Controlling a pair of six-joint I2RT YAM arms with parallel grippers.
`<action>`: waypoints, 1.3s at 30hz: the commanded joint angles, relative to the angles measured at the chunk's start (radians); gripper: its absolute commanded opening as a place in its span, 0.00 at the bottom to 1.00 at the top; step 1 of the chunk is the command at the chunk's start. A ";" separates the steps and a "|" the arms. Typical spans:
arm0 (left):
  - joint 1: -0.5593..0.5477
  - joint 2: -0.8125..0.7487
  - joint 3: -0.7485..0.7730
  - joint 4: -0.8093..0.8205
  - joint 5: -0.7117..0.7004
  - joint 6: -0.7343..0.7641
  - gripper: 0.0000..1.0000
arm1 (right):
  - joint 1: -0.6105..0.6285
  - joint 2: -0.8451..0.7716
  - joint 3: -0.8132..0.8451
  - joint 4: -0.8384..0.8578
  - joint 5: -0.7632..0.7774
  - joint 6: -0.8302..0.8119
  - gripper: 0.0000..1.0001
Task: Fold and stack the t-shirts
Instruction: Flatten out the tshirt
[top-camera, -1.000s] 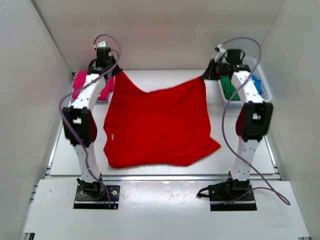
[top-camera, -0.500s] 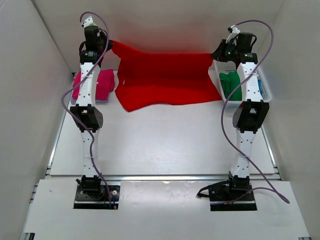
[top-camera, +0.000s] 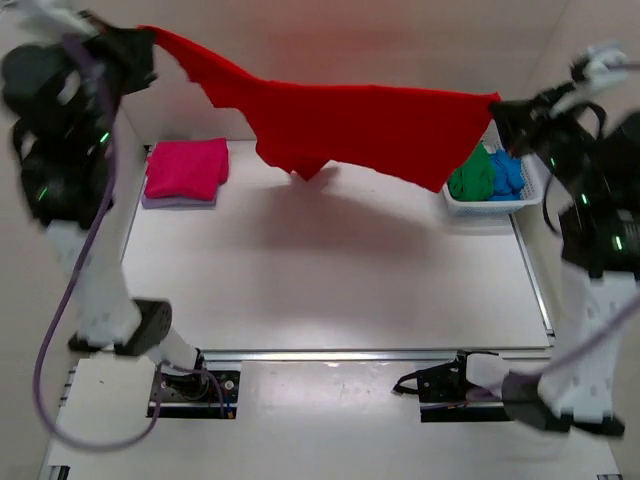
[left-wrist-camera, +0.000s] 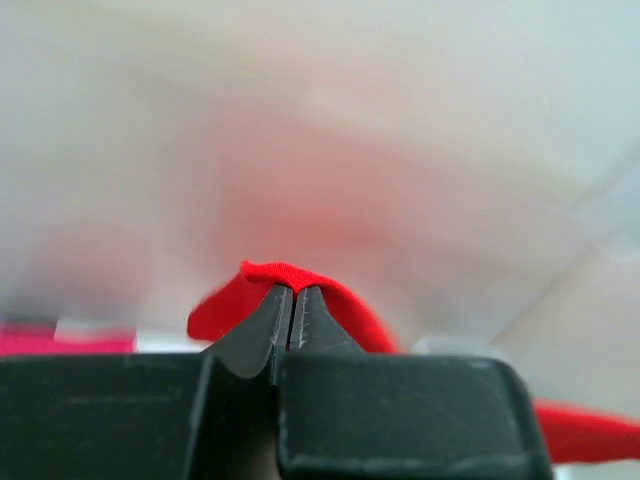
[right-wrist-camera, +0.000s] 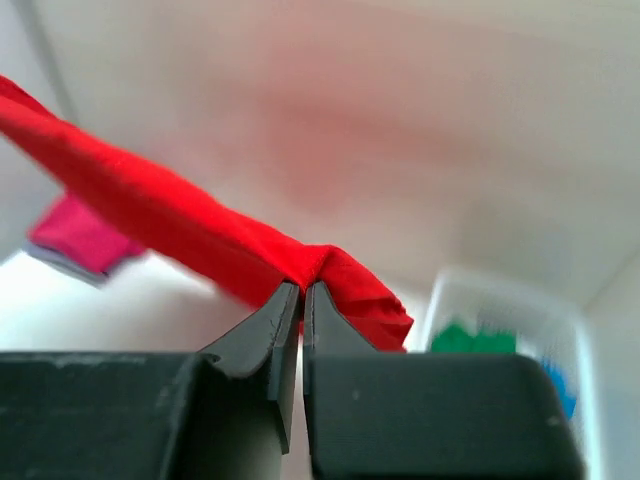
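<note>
A bright red t-shirt (top-camera: 350, 125) hangs stretched in the air high above the table, held by two corners. My left gripper (top-camera: 148, 38) is shut on its left corner (left-wrist-camera: 285, 275); my right gripper (top-camera: 497, 103) is shut on its right corner (right-wrist-camera: 320, 262). The shirt's lower edge droops toward the table's far side. A folded magenta-pink t-shirt (top-camera: 186, 170) lies at the far left on the table. Green (top-camera: 472, 176) and blue (top-camera: 507, 172) t-shirts sit bunched in the basket.
The white mesh basket (top-camera: 480, 207) stands at the far right of the table. White walls enclose the back and both sides. Both arms are raised high, their bases at the near edge.
Both arms have lifted the red t-shirt off the table, up and toward the camera, and spread apart. The shirt now hangs fully in the air.
</note>
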 joint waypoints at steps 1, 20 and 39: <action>-0.038 -0.193 -0.022 -0.040 -0.063 0.039 0.00 | 0.024 -0.143 -0.109 0.007 -0.009 -0.022 0.00; -0.056 0.089 0.134 -0.169 -0.095 0.066 0.00 | -0.033 0.056 -0.251 0.151 -0.103 0.014 0.00; -0.001 0.769 0.156 0.136 -0.074 0.045 0.99 | 0.102 1.003 0.487 0.082 0.179 -0.028 0.93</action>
